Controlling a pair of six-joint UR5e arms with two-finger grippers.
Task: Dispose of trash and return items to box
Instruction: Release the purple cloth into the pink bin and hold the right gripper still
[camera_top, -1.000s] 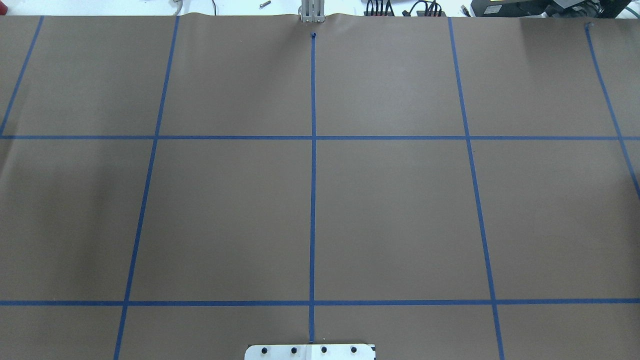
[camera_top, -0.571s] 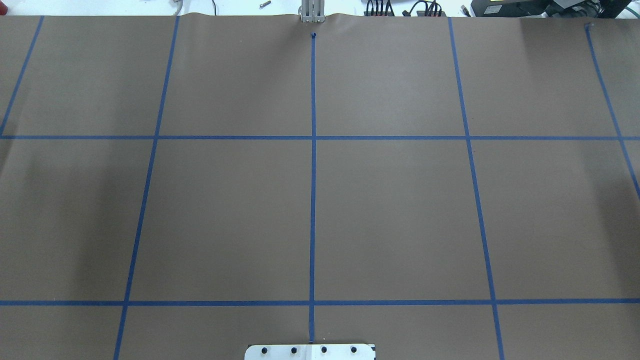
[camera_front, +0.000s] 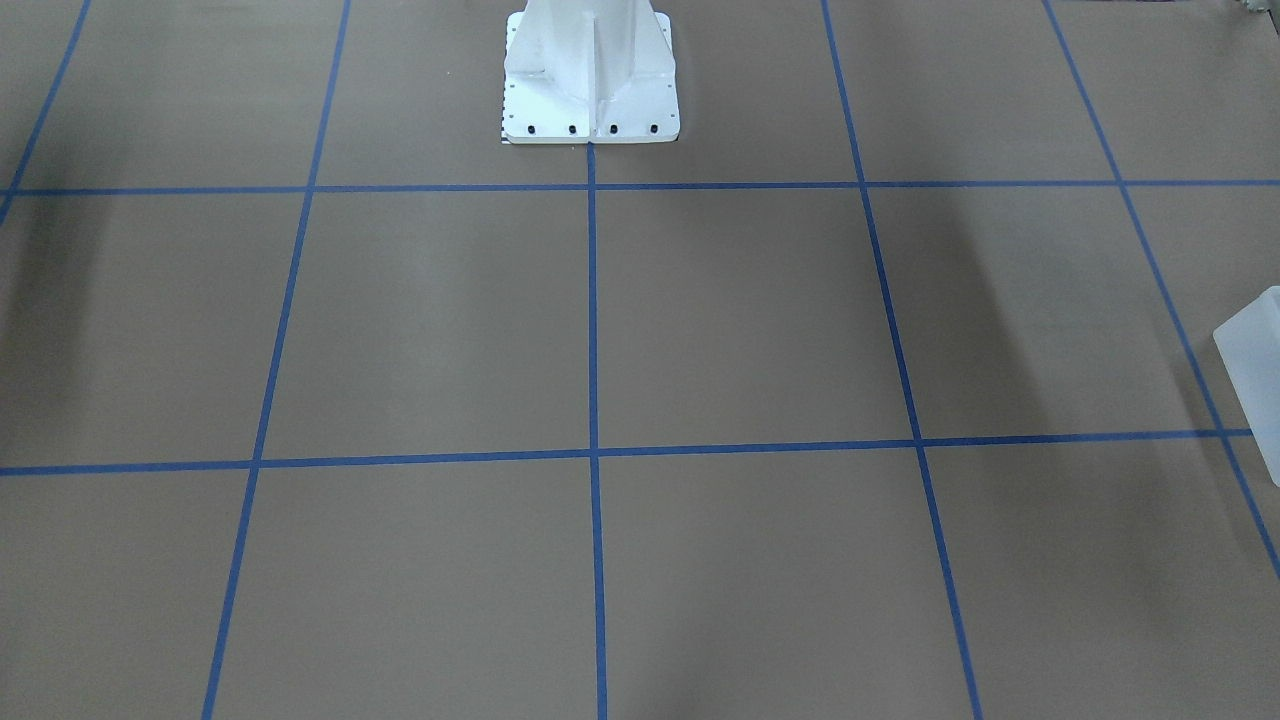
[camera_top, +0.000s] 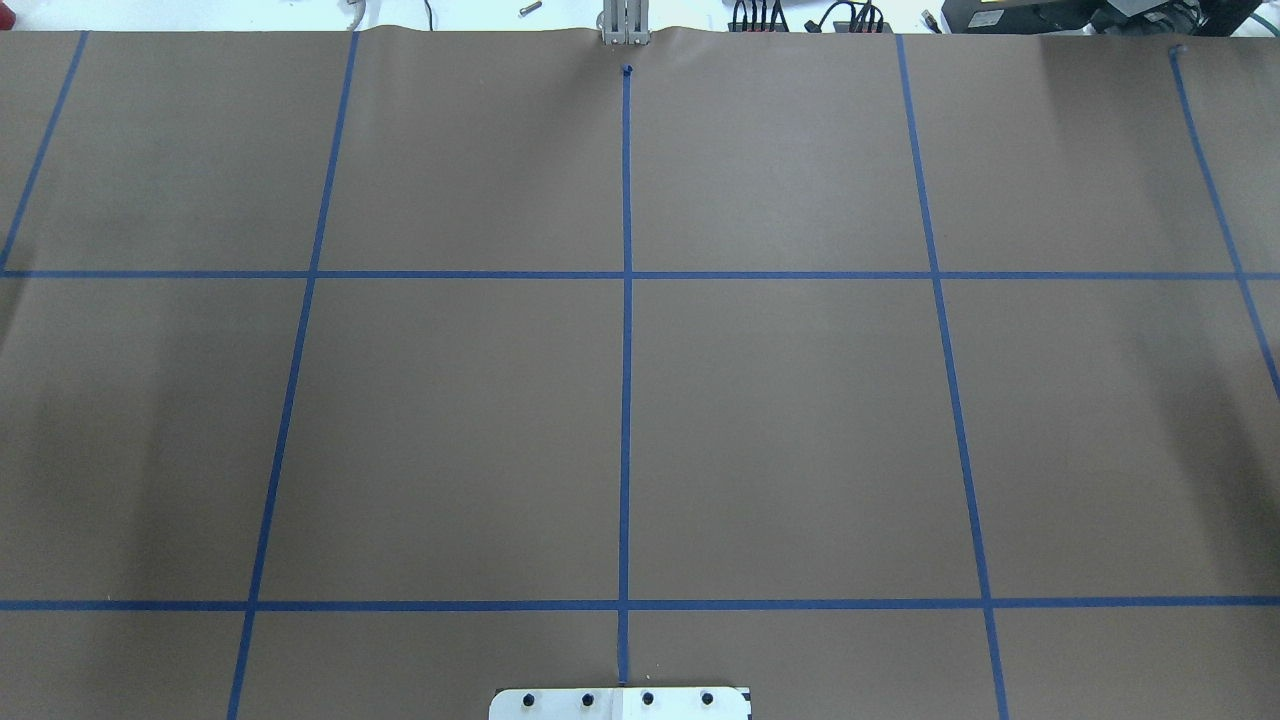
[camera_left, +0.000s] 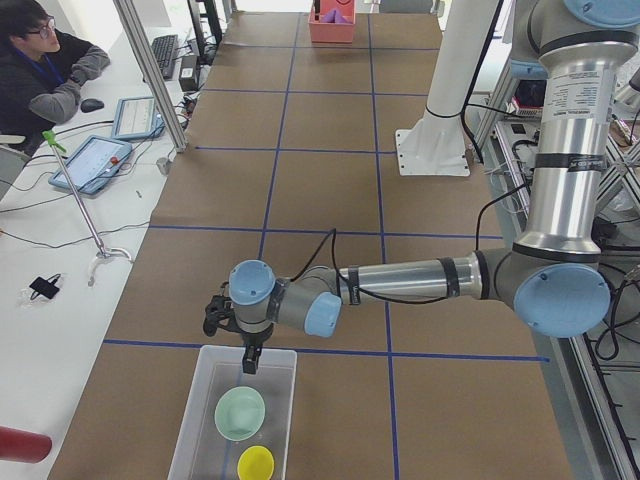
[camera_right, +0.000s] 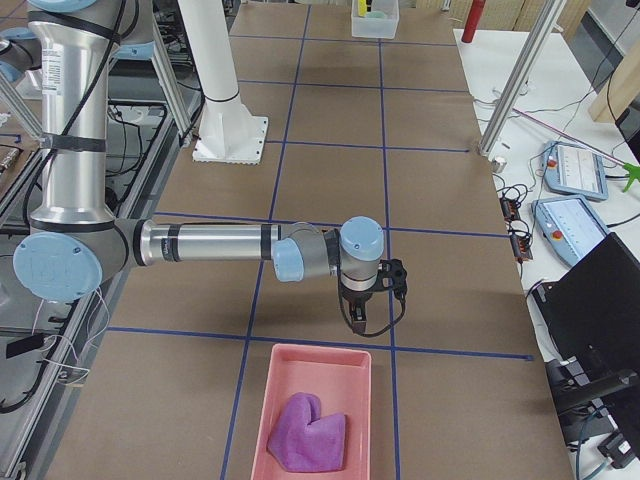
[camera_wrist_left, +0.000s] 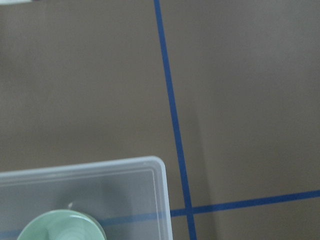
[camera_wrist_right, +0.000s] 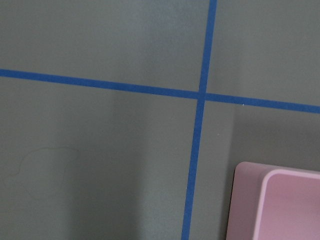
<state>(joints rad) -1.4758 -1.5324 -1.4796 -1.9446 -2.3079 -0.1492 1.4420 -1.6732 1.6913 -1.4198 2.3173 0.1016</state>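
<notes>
Shadows at the bench's ends shifted; bowl (camera_left: 240, 413) and cup (camera_left: 256, 463) sit in the box (camera_left: 190, 425), so better lift the left gripper (camera_left: 247, 362) straight up, its opening impossible to tell.

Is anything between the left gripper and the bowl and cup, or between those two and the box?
Nothing visible does. The mint-green bowl and the yellow cup already sit inside the box. The left gripper hangs over the box's end nearest the table's middle.
</notes>
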